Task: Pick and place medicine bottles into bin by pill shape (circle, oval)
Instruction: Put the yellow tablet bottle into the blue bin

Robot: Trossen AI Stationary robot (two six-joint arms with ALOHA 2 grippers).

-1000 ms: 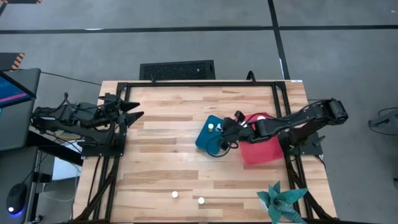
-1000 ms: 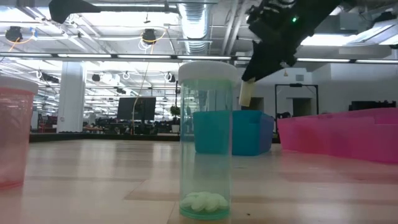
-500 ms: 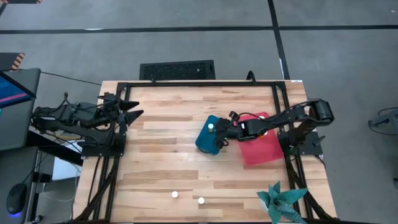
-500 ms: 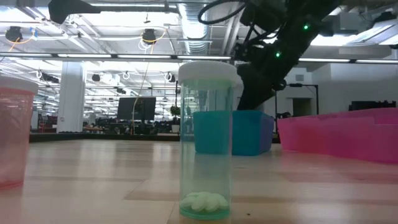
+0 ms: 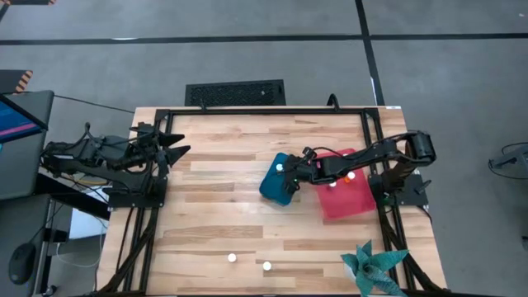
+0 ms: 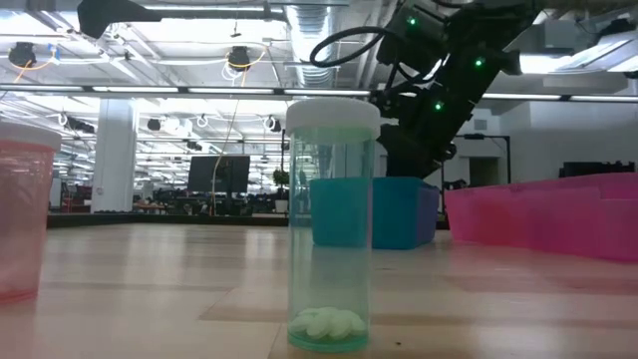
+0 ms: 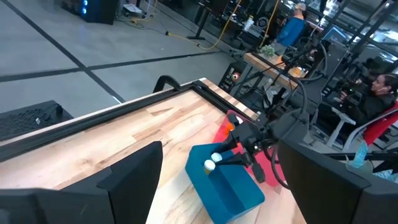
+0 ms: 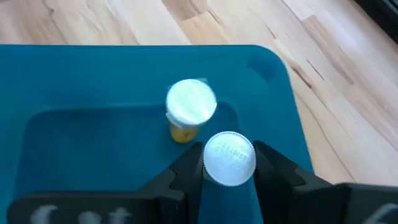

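Observation:
My right gripper (image 5: 290, 172) reaches from the table's right across the red bin (image 5: 356, 202) and is over the teal-blue bin (image 5: 272, 188). It is shut on a white-capped bottle (image 8: 229, 158). Another white-capped, amber bottle (image 8: 190, 106) stands in the teal bin just beyond it, and shows in the high view (image 5: 280, 167) too. Two white caps (image 5: 351, 175) show in the red bin. Two bottles (image 5: 232, 257) stand near the front edge; the low view shows one as clear green (image 6: 332, 224) with pills at its bottom. My left gripper (image 5: 177, 147) waits open at the left edge. My right gripper pinches the bottle just under its white cap (image 8: 229, 163), one dark finger (image 8: 186, 171) on each side. The fingers come from above, slanting in from the table's right. The bottle stands upright inside the teal bin's walls; its bottom is hidden by the cap and fingers.
A pink-tinted bottle (image 6: 20, 214) stands at the low view's left edge. A teal paper plant (image 5: 373, 266) sits at the front right corner. Bare wood lies between the bins and the front bottles. People sit at desks beyond the table (image 7: 379, 87).
My right gripper has lowered its bottle into the teal bin until the bottle is behind the bin's wall. The arm has shifted over the red bin, uncovering two white caps there.

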